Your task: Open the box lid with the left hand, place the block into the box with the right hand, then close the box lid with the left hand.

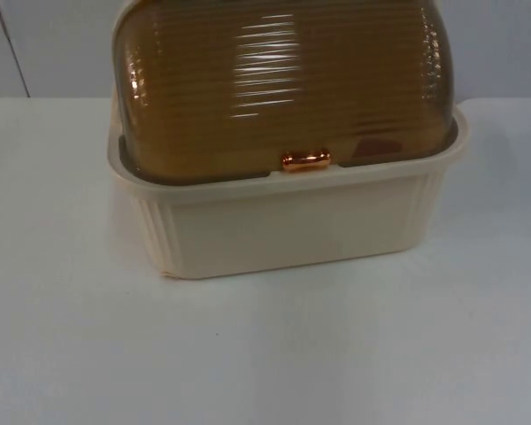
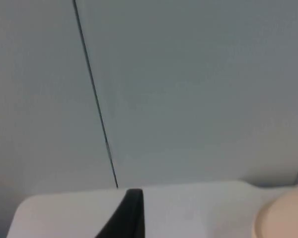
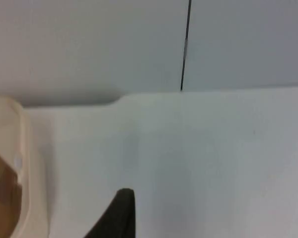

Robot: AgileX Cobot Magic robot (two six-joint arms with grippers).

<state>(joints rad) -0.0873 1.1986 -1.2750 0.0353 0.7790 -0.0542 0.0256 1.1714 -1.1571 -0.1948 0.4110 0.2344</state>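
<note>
On the white table, top view: cream box sits toward the grey partition wall, ribbed side walls, wide rim. Amber see-through ribbed lid is down on the box, domed, its front edge inside the box rim. Copper-coloured handle at the middle of the lid's front edge, just above the box's front wall. Through the lid, right of the handle, a dark reddish shape lies inside the box, probably the block; too dim to be sure. Bare table in front of the box.

Left wrist view: one black fingertip of the left tool stands over the table edge, facing the partition wall, which has a dark vertical seam. A rounded cream corner of the box shows beside it, apart from the fingertip. Left tool holds nothing visible; cannot tell if its fingers are apart or together. Left arm is moving, clear of the box.

Right wrist view: one black fingertip of the right tool over bare table, the box rim off to one side with a bit of amber lid behind it, not touching the fingertip. Partition wall with a seam behind. Right tool's finger state: cannot tell.
</note>
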